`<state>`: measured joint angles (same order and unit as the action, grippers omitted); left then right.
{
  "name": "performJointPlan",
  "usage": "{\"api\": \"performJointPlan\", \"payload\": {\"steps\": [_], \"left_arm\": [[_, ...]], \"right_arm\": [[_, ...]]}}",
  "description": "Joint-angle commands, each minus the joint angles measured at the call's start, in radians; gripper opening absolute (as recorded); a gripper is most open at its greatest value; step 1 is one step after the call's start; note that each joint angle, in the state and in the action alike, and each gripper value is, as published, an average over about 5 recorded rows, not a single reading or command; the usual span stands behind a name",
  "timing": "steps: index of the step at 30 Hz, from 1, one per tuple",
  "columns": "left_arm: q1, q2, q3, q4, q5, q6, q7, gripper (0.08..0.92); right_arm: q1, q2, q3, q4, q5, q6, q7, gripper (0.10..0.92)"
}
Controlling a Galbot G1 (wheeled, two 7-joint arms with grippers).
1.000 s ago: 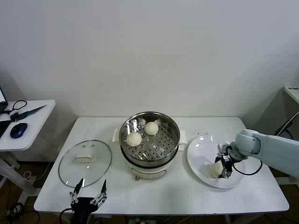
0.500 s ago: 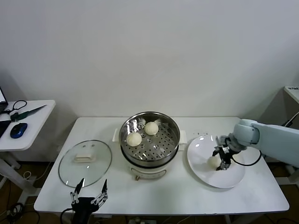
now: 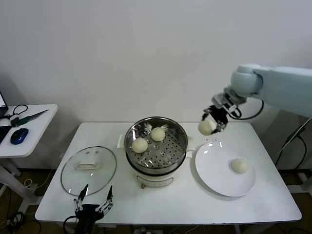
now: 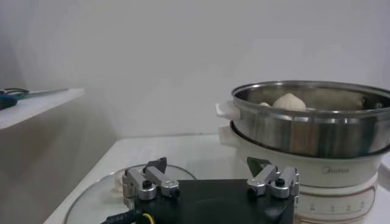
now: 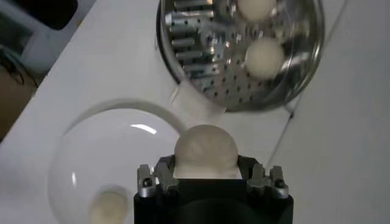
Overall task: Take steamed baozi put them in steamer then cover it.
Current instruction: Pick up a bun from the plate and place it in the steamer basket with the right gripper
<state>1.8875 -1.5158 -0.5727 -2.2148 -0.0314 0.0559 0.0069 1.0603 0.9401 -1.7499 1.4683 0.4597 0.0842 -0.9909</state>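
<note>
A steamed baozi point(image 3: 205, 127) hangs in the air above the gap between the steamer point(image 3: 156, 144) and the white plate point(image 3: 225, 168), pinched between the fingers of the right gripper point(image 3: 212, 122), which are closed snugly on its sides. The steamer's perforated tray — two buns point(image 3: 140, 145) already on it — lies to the robot's left and lower, so the carry likely runs that way, then down. One bun point(image 3: 239, 165) waits on the plate, the cover point(image 3: 88, 169) lies flat left of the pot, and the left gripper point(image 3: 92, 207) sits idle at the table's near edge — fingers spread wide, empty.
</note>
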Motion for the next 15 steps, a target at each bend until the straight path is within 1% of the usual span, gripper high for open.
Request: {"api": "performJointPlan", "payload": {"steps": [1, 5, 7, 15], "left_arm": [[-0.001, 0.0, 0.0, -0.001, 0.001, 0.0, 0.0, 0.823], [-0.003, -0.005, -0.004, -0.008, 0.001, 0.007, 0.002, 0.823], [-0.006, -0.005, -0.009, -0.009, -0.002, 0.01, 0.002, 0.823], [-0.002, 0.001, -0.026, -0.009, -0.021, 0.009, 0.0, 0.823]], "right_arm": [[0.079, 0.251, 0.019, 0.162, -0.164, 0.27, 0.056, 0.679], [-0.066, 0.294, 0.068, 0.147, -0.325, 0.299, 0.116, 0.679], [-0.124, 0.308, 0.077, 0.128, -0.373, 0.301, 0.138, 0.679], [-0.284, 0.33, 0.081, 0.055, -0.478, 0.273, 0.201, 0.679]]}}
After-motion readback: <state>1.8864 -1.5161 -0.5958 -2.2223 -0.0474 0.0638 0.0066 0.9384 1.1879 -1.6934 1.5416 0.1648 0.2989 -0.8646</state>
